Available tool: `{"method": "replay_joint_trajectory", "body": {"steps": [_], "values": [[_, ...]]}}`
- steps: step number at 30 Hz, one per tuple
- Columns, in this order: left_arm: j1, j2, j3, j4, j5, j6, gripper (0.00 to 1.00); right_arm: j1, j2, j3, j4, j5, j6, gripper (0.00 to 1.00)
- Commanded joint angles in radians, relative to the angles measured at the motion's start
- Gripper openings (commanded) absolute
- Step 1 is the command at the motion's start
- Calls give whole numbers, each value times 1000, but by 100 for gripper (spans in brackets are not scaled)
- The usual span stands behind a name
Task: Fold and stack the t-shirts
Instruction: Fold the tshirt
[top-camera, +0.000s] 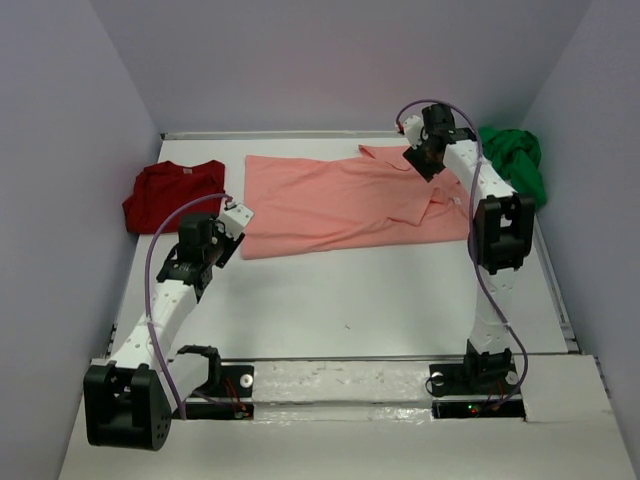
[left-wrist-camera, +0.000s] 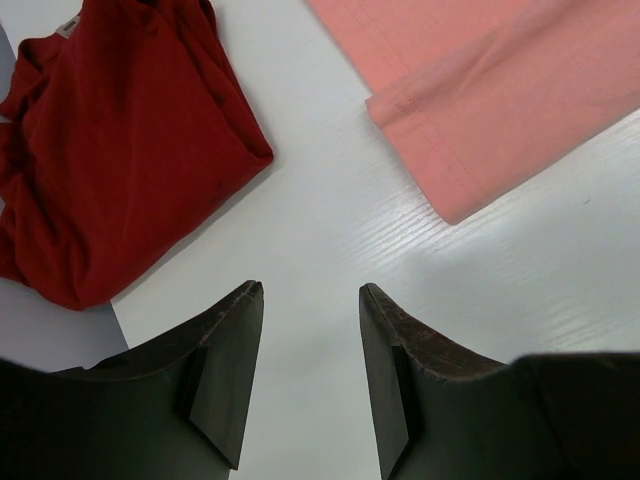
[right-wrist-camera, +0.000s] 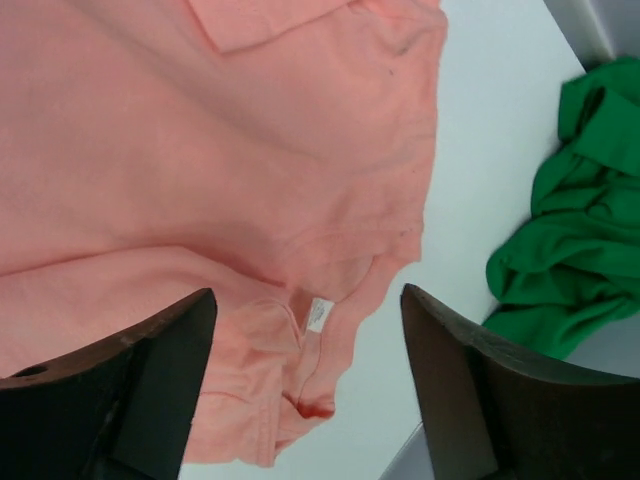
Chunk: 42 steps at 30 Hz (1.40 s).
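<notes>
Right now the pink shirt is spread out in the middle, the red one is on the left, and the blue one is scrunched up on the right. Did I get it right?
Almost. The scrunched-up t-shirt on the right is the bright green t-shirt, not a blue one; the top external view shows it. The salmon-pink t-shirt is spread out in the middle and the dark red t-shirt is on the left.

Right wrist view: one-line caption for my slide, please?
Open right gripper hovers above the neck label of the salmon-pink t-shirt; the crumpled green t-shirt lies apart on the white table.
</notes>
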Motion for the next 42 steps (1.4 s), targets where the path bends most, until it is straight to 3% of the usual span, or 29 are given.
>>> {"method": "replay_joint_trajectory", "body": {"steps": [1, 4, 5, 7, 15, 27, 42], "values": [[6, -37, 12, 7, 8, -4, 56, 9, -175, -114, 62, 50, 24, 54], [8, -47, 12, 7, 17, -3, 56, 9, -255, -239, 59, 36, 40, 26], [8, -50, 12, 9, 22, -3, 56, 9, -282, -282, 62, 31, 43, 11], [6, -55, 8, 13, 36, -3, 56, 9, -353, -385, 53, 1, 58, 0], [6, -54, 9, 18, 63, -11, 56, 9, -372, -471, -19, -82, 101, 0], [6, -61, -29, 23, 28, 6, 56, 9, -116, -255, -96, -162, 124, 0], [6, -41, -23, 15, 2, 25, 56, 9, 23, -46, -166, -220, 126, 0]]}}
